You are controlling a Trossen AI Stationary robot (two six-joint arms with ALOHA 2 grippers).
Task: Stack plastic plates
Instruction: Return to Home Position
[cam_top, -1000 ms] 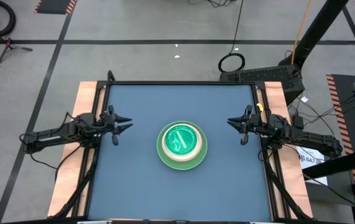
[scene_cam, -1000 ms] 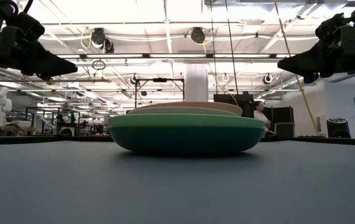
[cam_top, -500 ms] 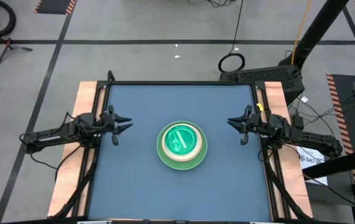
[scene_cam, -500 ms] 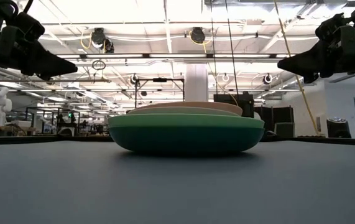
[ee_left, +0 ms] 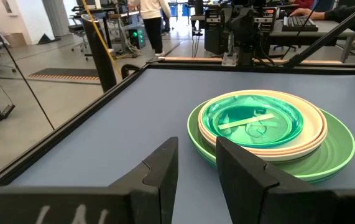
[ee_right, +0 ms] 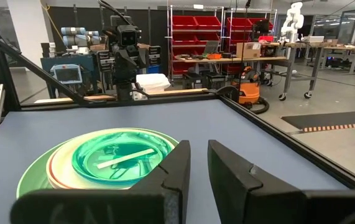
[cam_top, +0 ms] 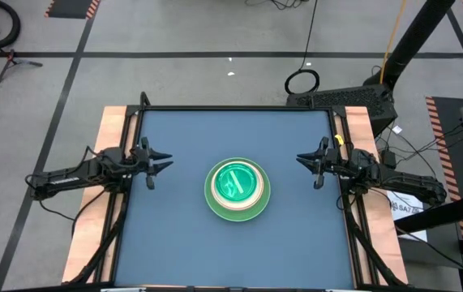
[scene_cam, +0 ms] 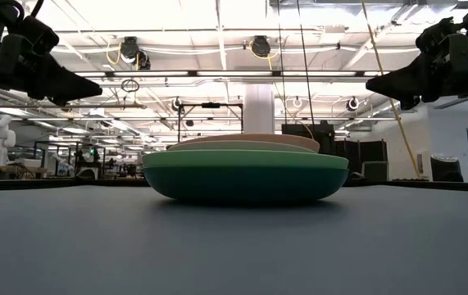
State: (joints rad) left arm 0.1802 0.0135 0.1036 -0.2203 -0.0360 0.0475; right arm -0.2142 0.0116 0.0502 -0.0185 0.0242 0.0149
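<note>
Mid-worktop: plate stack (cam_top: 237, 190) sits btw the two hands, neither touching it.
Stack rests on blue worktop (cam_top: 182, 243), approx centre. From above, a light green rim is outermost, a cream rim sits inside it, and a small translucent green plate is on top w/ a pale streak across it. L hand (cam_top: 169, 161) hovers near the worktop's L edge, well apart from stack, fingers pointing at it w/ a narrow gap, gripping nothing. R hand (cam_top: 299, 160) mirrors it near the R edge, also well apart, fingers a bit apart & empty. Low view: stack lies flat on the surface, both hands raised above plate level.
</note>
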